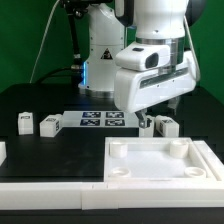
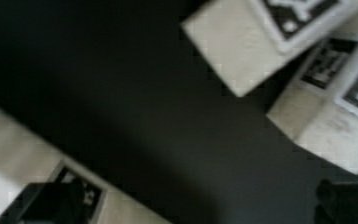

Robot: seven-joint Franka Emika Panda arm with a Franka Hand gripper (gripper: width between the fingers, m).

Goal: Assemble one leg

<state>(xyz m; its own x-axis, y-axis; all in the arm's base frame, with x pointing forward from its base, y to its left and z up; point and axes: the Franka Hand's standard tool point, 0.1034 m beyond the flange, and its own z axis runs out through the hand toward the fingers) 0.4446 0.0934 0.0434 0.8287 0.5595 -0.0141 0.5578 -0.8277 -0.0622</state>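
Note:
Two small white legs with marker tags stand at the exterior view's left, one (image 1: 22, 122) beside the other (image 1: 47, 124). Two more legs (image 1: 162, 125) stand close together just behind the large white tabletop (image 1: 120, 165). My gripper (image 1: 146, 121) hangs low right beside those two legs, just above them in the exterior view. In the wrist view the gripper (image 2: 202, 205) is open, with dark table and nothing else between its fingers. The nearby legs (image 2: 341, 110) show blurred off to one side.
The marker board (image 1: 100, 120) lies left of the gripper in the exterior view and also shows in the wrist view (image 2: 265, 35). A long white strip (image 1: 50, 186) runs along the front at the exterior view's left. The robot base (image 1: 100, 50) stands at the back.

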